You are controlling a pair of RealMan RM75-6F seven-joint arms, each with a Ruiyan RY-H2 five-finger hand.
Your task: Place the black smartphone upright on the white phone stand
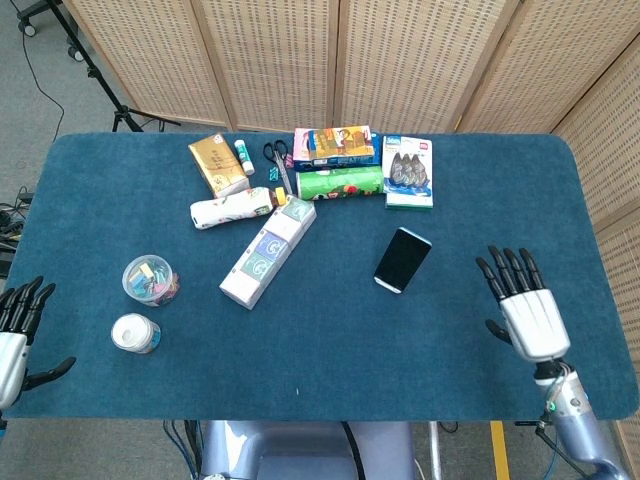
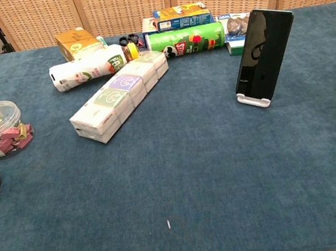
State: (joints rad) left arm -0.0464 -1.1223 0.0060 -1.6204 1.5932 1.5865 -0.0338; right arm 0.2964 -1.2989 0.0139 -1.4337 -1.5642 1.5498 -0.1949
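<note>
The black smartphone (image 2: 262, 52) stands upright, leaning back on the white phone stand (image 2: 255, 99), whose lip shows under its lower edge. In the head view the smartphone (image 1: 402, 259) sits right of the table's middle, with the stand (image 1: 386, 286) a thin white edge at its near end. My right hand (image 1: 524, 306) hovers well to the right of the phone, fingers spread, holding nothing. My left hand (image 1: 14, 325) is at the frame's left edge, off the table's near left corner, fingers apart and empty. Neither hand shows in the chest view.
A long white box (image 1: 268, 251) lies left of the phone. A green can (image 1: 340, 183), snack boxes (image 1: 333, 144), a blister pack (image 1: 409, 171), scissors (image 1: 277, 160) and a white bottle (image 1: 232, 207) crowd the back. A clip tub (image 1: 151, 279) and small jar (image 1: 135, 333) sit near left.
</note>
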